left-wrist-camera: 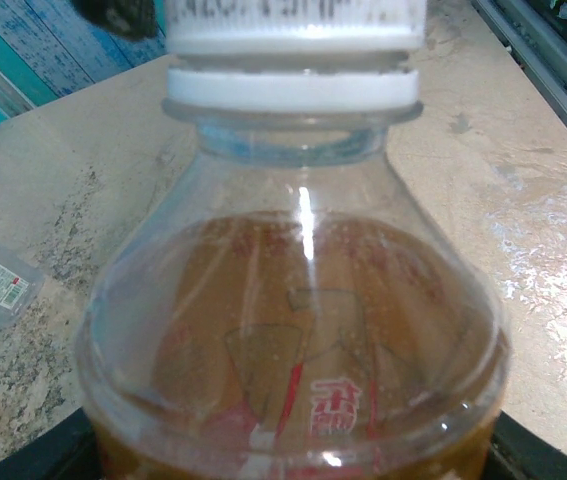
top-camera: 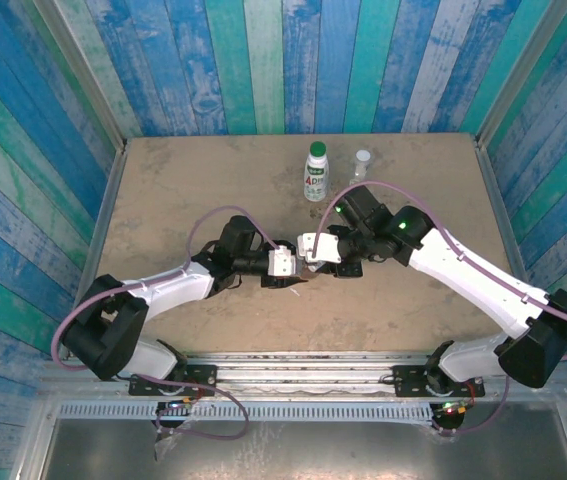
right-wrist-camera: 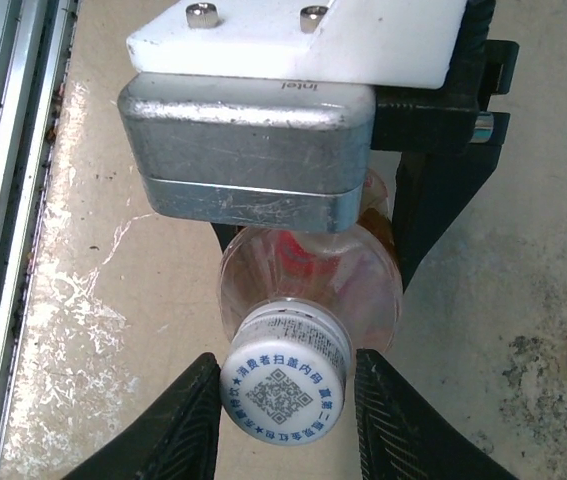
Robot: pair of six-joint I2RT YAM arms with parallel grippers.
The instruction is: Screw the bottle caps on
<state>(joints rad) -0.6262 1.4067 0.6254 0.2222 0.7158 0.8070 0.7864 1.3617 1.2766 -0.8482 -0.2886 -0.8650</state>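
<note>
So, my left gripper (top-camera: 296,272) was clamped around the body of the amber bottle (left-wrist-camera: 293,330). The neck pointed up, crosswise to its fingers, toward the other arm. The white cap (right-wrist-camera: 288,385) sat on that neck, at the end of the bottle farthest from the left hand and right in front of the right one.

The right gripper (right-wrist-camera: 288,405) faced the bottle head-on, looking down onto the printed top of the cap. The cap was dead centre between its fingers (right-wrist-camera: 188,425), one ribbed pad on each side. Both pads were still closing on the rim, so I wouldn't call it pinched on the cap yet.

What mattered for the next bit was that the bottle's long axis ran pretty much in line with the right wrist. I figured tightening would be a plain wrist roll, with the left hand just anchoring. I couldn't tell whether the cap was sitting square on the threads. If it was a bit crooked, I'd worry about it cross-threading or slipping in the pads.
</note>
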